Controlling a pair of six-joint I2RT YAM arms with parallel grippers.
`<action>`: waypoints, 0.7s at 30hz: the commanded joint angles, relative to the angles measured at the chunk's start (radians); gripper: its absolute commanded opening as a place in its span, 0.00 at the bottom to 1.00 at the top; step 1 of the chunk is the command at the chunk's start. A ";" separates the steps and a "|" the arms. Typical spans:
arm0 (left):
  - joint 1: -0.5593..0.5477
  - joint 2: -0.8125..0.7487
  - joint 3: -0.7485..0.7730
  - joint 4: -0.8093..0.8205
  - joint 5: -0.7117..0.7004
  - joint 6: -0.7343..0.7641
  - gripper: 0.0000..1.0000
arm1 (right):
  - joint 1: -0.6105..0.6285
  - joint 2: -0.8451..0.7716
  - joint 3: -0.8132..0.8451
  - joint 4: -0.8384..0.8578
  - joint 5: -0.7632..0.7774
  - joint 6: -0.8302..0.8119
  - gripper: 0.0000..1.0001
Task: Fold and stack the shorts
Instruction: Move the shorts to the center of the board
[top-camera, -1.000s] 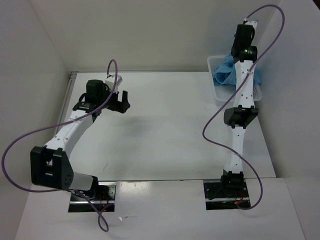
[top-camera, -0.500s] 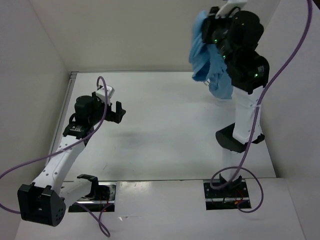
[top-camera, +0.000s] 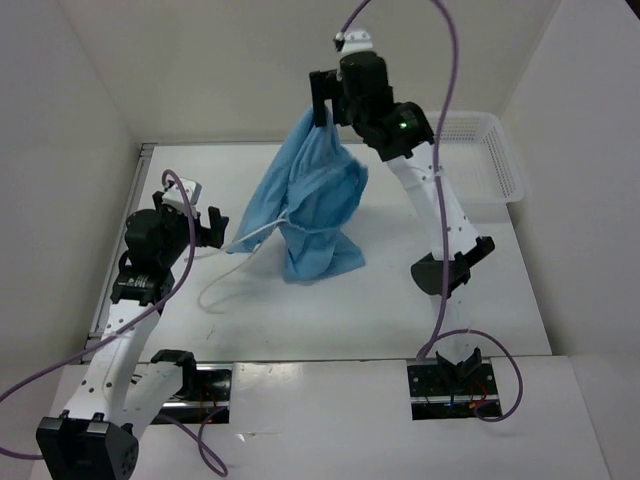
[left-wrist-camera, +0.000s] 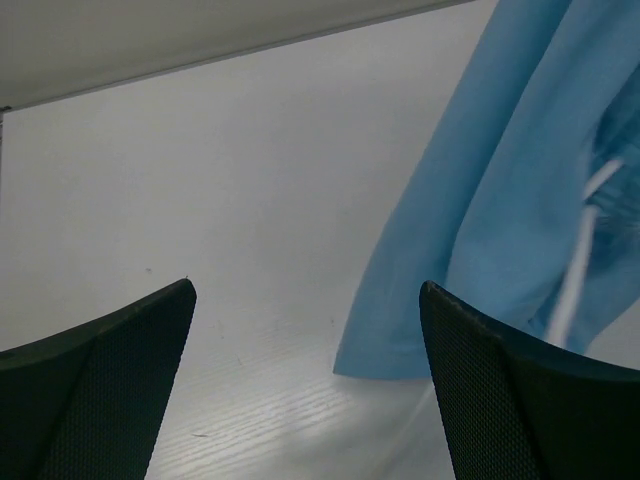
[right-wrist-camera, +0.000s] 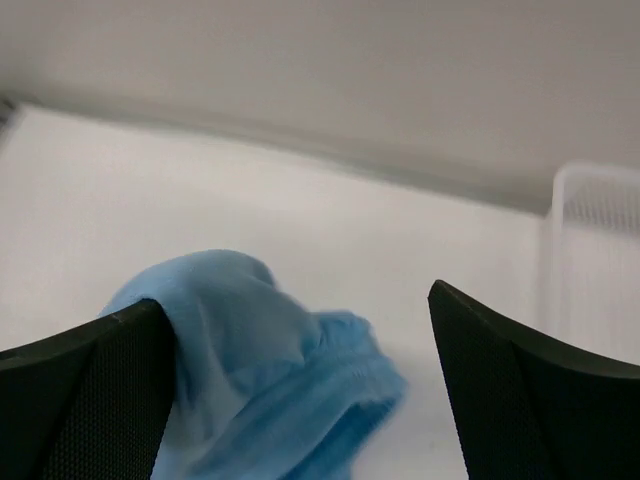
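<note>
Arching high over the table, right claw spread, shorts dangling.

Shorts: 1 pr, light sky-blue soft fabric, unfolded, creased throughout. Hang lengthwise, top end up high vs. one finger of right gripper, btm end bunched on table, approx. centre. Thin white drawstring trails out left and nearer, looping onto table. Waistband not discernible.

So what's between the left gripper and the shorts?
Just the white drawstring, trailing from the shorts toward the left gripper over bare table. The top view shows it best.
</note>
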 joint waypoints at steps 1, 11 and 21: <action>0.032 -0.012 -0.020 0.055 -0.041 0.004 0.99 | -0.003 -0.048 -0.152 0.012 0.089 0.043 1.00; 0.056 0.051 -0.040 0.077 -0.032 0.004 0.99 | -0.013 -0.813 -1.451 -0.024 -0.249 -0.176 1.00; 0.097 0.221 0.037 -0.020 0.175 0.004 0.99 | 0.078 -0.637 -1.625 0.626 -0.232 -0.429 1.00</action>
